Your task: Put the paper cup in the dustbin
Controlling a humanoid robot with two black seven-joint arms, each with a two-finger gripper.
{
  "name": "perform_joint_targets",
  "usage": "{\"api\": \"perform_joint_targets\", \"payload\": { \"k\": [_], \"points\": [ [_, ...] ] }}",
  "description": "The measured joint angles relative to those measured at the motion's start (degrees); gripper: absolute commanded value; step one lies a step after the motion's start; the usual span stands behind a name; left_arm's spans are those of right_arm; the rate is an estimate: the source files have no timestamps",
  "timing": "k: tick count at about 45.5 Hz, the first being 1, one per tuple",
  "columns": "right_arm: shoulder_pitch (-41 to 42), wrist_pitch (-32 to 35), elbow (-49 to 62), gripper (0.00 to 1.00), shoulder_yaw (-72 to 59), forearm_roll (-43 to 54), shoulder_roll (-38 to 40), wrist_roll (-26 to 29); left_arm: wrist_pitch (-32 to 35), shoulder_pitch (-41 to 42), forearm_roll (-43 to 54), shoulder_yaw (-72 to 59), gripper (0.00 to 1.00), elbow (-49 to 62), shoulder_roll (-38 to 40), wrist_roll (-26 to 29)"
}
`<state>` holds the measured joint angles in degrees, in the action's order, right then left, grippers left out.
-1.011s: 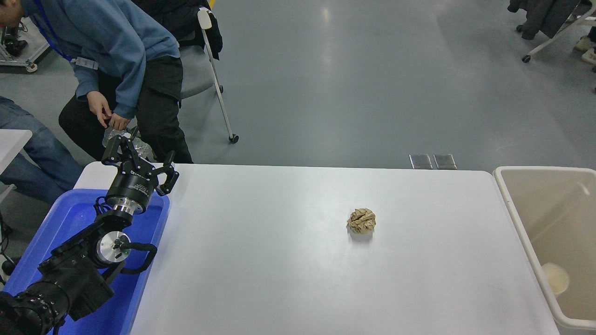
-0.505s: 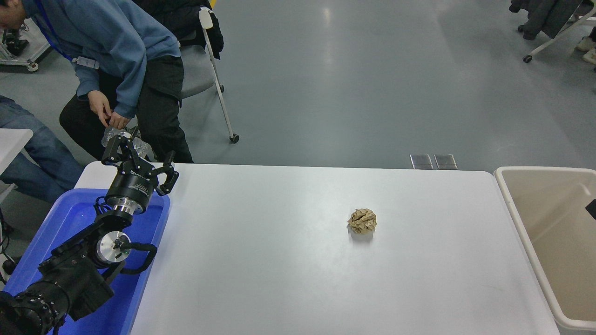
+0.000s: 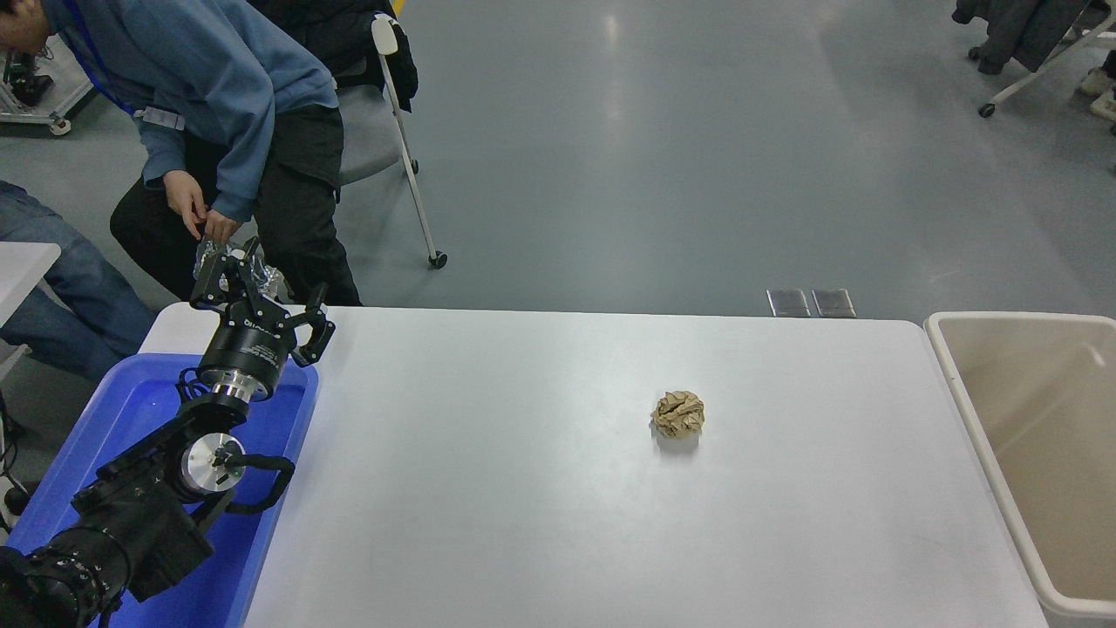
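My left gripper [image 3: 258, 292] sits parked at the lower left over the blue tub [image 3: 131, 410], fingers spread wide, nothing between them. I can't see my right arm anywhere. The dustbin [image 3: 976, 419] stands against the table's right edge; the part of its inside I can see shows no paper cup, so I can't place the cup against any jaws. A crumpled brown paper ball [image 3: 677, 413] lies alone on the white table [image 3: 523, 488], well apart from the gripper. A person [image 3: 218, 105] bends over at the far left corner.
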<state>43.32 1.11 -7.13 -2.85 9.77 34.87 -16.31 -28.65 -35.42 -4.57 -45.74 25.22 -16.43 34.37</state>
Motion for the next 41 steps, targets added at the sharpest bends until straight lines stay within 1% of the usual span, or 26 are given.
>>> {"api": "perform_joint_targets", "payload": {
  "k": [8,17,25,32,41],
  "points": [
    [-0.67,1.25,-10.03,0.99,12.02,-1.11,3.70,-0.43,0.00,0.00,0.00,0.01,1.00,0.00,0.00,0.00],
    [-4.55,1.65,-21.49,0.99,27.80,-0.96,6.15,-2.14,0.00,0.00,0.00,0.02,1.00,0.00,0.00,0.00],
    [-7.54,1.61,-30.40,0.99,36.20,-0.79,6.84,-2.92,0.00,0.00,0.00,0.02,1.00,0.00,-0.01,0.00],
    [-10.50,1.01,-36.85,0.99,42.27,0.82,5.61,-3.71,0.00,0.00,0.00,0.02,1.00,0.01,0.00,0.00],
    [-15.58,-1.02,-41.54,0.99,51.11,5.66,0.23,-6.68,0.00,0.00,0.01,0.03,1.00,0.01,0.00,0.00]
  ]
}}
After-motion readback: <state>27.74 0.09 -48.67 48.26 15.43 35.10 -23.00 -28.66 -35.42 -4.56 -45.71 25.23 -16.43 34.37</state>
